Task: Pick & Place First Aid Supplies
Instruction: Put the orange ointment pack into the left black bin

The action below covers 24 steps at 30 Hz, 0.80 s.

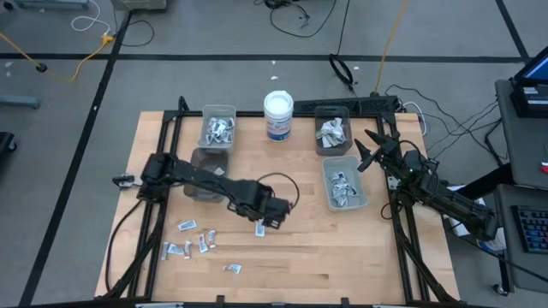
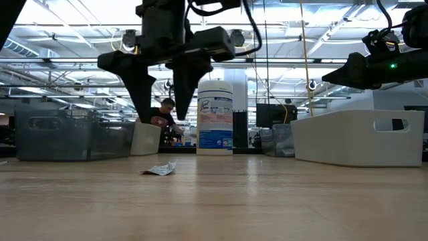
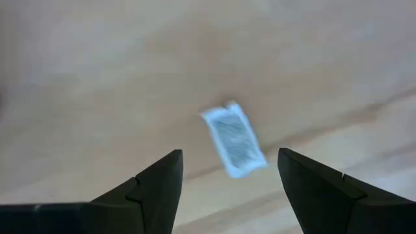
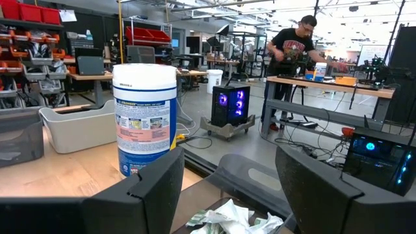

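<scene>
Two grippers to report. My left gripper [image 1: 261, 224] hangs above the middle of the table [image 1: 300, 265] with its jaws spread wide and nothing between them. One small white packet [image 3: 233, 139] with dark print lies flat on the wood directly below the gap, touched by neither finger. In the low view the same packet [image 2: 159, 169] sits on the table surface beneath my fingers [image 2: 142, 87], which point down and stop short of it.

More loose packets [image 1: 193, 242] lie scattered on the wood near the front left of the table, some of them touching or nearly touching. Behind my left arm stand a dark bin [image 1: 205, 162] and a clear bin [image 1: 218, 127] holding packets.

My right gripper [image 1: 370, 147] waits at the right side of the table, jaws released and empty, to the right of two further bins. The bin [image 1: 332, 130] nearer the back holds crumpled pale sachets; the other bin [image 1: 345, 181] holds small white packets. A white tub [image 1: 278, 115] with a blue label stands at the back edge between the bin groups.

A person [image 4: 294, 45] stands at a bench far off in the room.
</scene>
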Each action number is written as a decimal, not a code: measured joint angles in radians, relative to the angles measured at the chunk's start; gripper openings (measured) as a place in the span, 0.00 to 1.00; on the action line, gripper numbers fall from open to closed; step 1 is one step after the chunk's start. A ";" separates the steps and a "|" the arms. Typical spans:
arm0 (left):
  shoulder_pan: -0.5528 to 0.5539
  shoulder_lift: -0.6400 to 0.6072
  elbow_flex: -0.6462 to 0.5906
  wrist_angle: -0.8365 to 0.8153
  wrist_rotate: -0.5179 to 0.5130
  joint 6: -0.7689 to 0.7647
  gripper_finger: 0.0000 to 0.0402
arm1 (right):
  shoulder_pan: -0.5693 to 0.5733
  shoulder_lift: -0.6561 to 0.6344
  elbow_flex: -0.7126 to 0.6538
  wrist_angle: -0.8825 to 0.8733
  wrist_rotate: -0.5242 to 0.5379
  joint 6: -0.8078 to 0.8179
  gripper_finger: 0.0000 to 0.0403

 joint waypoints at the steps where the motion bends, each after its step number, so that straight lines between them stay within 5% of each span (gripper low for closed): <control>1: -0.010 0.012 0.004 0.015 0.005 -0.011 0.64 | 0.000 0.000 0.000 0.000 0.000 0.000 0.59; 19: -0.075 0.154 0.008 0.121 0.002 -0.117 0.61 | 0.000 0.000 0.000 0.000 0.000 0.000 0.59; 24: -0.073 0.157 0.009 0.121 0.005 -0.117 0.52 | 0.000 0.000 0.000 -0.002 0.000 0.000 0.59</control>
